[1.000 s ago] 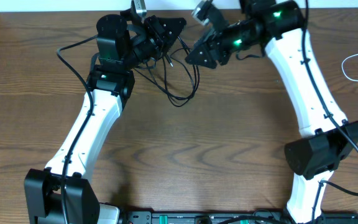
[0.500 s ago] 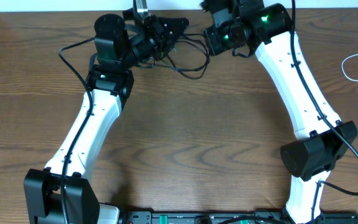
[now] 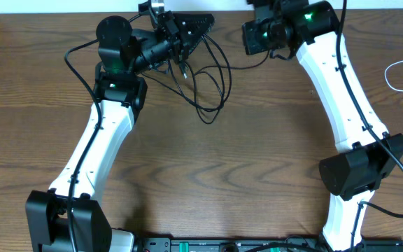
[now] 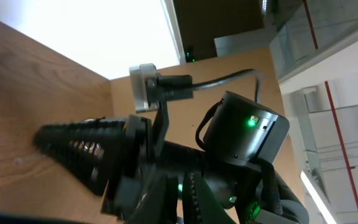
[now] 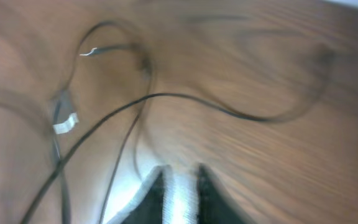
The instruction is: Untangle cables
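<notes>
Tabletop of brown grained wood (image 3: 208,161) fills our overhead view, with the white-and-black left arm (image 3: 103,140) and right arm (image 3: 341,91) both reaching to its far edge. We see the left gripper (image 3: 187,31) pinched together on the thin black cables (image 3: 212,84), which hang from it in loose overlapping loops between the two arms. One strand runs across toward the right gripper (image 5: 179,177), whose fingers sit close with a pale sliver between them, though through the blur we cannot tell whether they grip anything. Smallest, a thin white cable (image 3: 401,73) lies coiled well apart at the right edge.
</notes>
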You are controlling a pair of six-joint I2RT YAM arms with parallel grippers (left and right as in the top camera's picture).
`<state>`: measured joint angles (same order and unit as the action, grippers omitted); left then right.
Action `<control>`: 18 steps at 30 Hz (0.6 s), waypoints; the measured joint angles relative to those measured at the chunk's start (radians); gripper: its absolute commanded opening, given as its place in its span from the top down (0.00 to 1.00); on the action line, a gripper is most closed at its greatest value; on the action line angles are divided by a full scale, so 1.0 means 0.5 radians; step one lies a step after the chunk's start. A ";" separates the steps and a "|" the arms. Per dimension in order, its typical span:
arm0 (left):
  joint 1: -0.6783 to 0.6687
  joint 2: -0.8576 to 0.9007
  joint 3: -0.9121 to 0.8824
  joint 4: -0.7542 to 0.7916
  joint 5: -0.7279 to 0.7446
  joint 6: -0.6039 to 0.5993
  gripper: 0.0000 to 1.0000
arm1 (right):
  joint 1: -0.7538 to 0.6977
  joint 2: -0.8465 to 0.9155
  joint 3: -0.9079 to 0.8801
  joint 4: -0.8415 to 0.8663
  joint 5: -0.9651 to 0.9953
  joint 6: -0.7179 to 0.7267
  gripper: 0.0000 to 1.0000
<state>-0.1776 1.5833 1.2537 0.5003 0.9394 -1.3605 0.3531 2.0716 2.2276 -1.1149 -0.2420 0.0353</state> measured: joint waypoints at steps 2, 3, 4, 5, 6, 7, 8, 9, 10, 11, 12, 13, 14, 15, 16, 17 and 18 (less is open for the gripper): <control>0.000 0.000 0.000 -0.003 0.004 -0.001 0.90 | -0.001 0.000 0.000 -0.032 -0.192 -0.140 0.40; 0.001 0.000 0.000 -0.002 0.004 -0.001 0.90 | -0.003 0.000 0.000 -0.062 -0.315 -0.256 0.37; 0.002 0.000 0.000 -0.003 0.005 0.000 0.90 | -0.005 0.000 0.000 -0.081 -0.400 -0.330 0.35; 0.006 0.000 0.000 -0.003 0.006 0.000 0.90 | -0.013 0.000 0.000 -0.105 -0.472 -0.404 0.33; 0.012 0.000 0.000 -0.003 0.009 0.000 0.90 | -0.027 0.000 0.000 -0.127 -0.546 -0.473 0.31; 0.021 0.000 0.000 -0.003 0.011 0.000 0.90 | -0.052 0.000 0.000 -0.150 -0.623 -0.545 0.29; 0.029 0.000 0.000 -0.003 0.011 0.000 0.90 | -0.076 0.000 0.000 -0.164 -0.680 -0.592 0.28; 0.038 0.000 0.000 -0.003 0.011 0.000 0.90 | -0.116 0.000 0.000 -0.182 -0.757 -0.654 0.28; 0.044 0.000 0.000 -0.002 0.011 0.000 0.90 | -0.165 0.000 0.000 -0.214 -0.851 -0.734 0.27; 0.050 0.000 0.000 -0.003 0.011 0.000 0.90 | -0.198 0.000 0.000 -0.238 -0.916 -0.787 0.28; 0.053 0.000 0.000 -0.003 0.011 0.000 0.90 | -0.247 0.000 0.000 -0.280 -1.021 -0.878 0.28; 0.054 0.000 0.000 -0.003 0.011 0.000 0.90 | -0.275 0.000 0.000 -0.301 -1.087 -0.934 0.28; 0.054 0.000 0.000 -0.002 0.011 0.001 0.90 | -0.313 0.000 0.000 -0.324 -1.176 -1.012 0.28; 0.054 0.000 0.000 -0.003 0.011 0.001 0.90 | -0.332 0.000 0.000 -0.340 -1.244 -1.074 0.27; 0.053 0.000 0.000 -0.003 0.011 0.001 0.90 | -0.341 0.000 0.000 -0.352 -1.292 -1.124 0.27; 0.052 0.000 0.000 -0.006 0.011 0.005 0.90 | -0.341 0.000 0.000 -0.364 -1.338 -1.176 0.27; 0.052 0.000 0.000 -0.011 0.011 0.007 0.90 | -0.330 0.000 0.000 -0.389 -1.381 -1.241 0.27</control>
<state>-0.1516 1.5833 1.2537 0.4946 0.9447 -1.3571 0.1879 2.0716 2.2276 -1.3094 -0.9325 -0.5850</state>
